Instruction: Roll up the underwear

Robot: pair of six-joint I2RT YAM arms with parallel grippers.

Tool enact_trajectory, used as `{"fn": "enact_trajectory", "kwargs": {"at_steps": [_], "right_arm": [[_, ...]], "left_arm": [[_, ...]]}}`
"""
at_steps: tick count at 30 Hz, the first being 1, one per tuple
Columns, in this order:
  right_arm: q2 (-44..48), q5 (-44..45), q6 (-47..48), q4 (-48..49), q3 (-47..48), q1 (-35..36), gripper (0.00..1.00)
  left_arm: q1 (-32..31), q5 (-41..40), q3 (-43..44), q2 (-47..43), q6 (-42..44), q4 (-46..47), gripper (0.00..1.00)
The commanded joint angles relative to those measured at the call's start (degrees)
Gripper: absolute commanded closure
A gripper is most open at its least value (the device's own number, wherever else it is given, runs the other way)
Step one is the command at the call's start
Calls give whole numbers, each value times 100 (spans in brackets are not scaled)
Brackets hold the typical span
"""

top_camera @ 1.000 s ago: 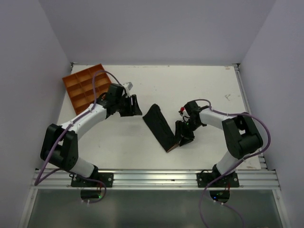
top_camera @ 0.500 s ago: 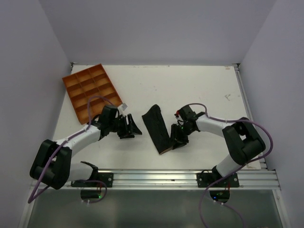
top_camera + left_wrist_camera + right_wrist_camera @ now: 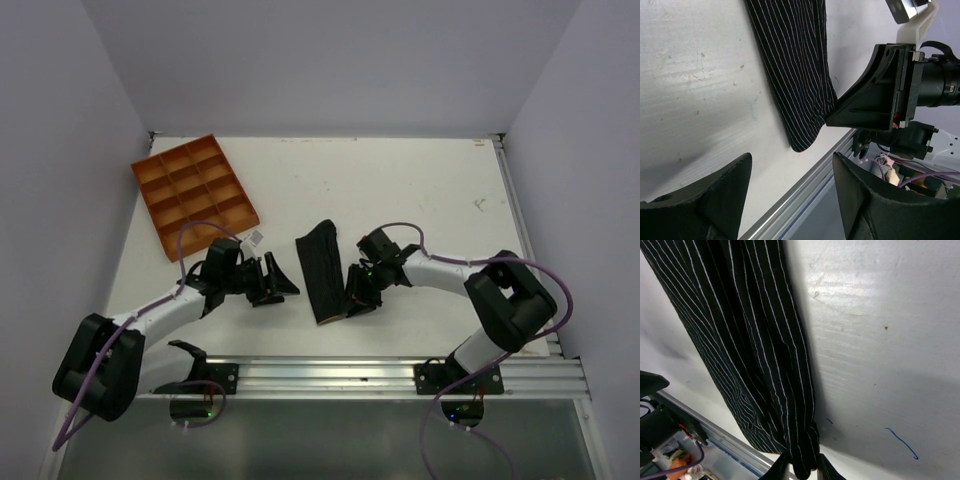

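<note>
The underwear [image 3: 320, 265] is a narrow black pinstriped strip lying on the white table, running from the middle toward the near edge. My right gripper [image 3: 353, 295] is at the strip's near right corner. In the right wrist view its fingertips [image 3: 781, 472] are shut on a bunched fold of the underwear [image 3: 750, 340]. My left gripper [image 3: 283, 280] hovers low over the table just left of the strip, open and holding nothing. In the left wrist view the left gripper [image 3: 792, 170] points at the rounded near end of the underwear [image 3: 795, 70], with the right gripper [image 3: 880, 95] on the far side.
An orange compartment tray [image 3: 195, 190] lies at the back left of the table. The aluminium rail [image 3: 330, 370] along the near edge runs close behind the strip's near end and shows in the left wrist view as the rail [image 3: 799, 202].
My right gripper closed on the underwear's near end and pulled it left, so the strip stands more upright. My left arm dropped toward the near edge and its jaws widened.
</note>
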State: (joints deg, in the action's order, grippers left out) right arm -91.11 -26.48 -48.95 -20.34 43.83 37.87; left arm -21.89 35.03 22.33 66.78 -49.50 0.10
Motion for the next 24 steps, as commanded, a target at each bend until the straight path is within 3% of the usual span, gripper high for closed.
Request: {"fn": "enact_trajectory", "kwargs": {"at_steps": [1, 7, 17, 24], "right_arm": [[129, 90, -378, 355, -42, 107, 71], [190, 73, -457, 416, -68, 160, 71], [217, 12, -598, 495, -121, 177, 74], [322, -217, -765, 636, -130, 168, 87]], "left_arm": [[-26, 110, -114, 80, -183, 640, 30], [-210, 84, -237, 440, -508, 1210, 31], [-1115, -479, -475, 924, -1106, 1941, 31], [-1212, -479, -686, 1065, -1273, 2213, 31]]}}
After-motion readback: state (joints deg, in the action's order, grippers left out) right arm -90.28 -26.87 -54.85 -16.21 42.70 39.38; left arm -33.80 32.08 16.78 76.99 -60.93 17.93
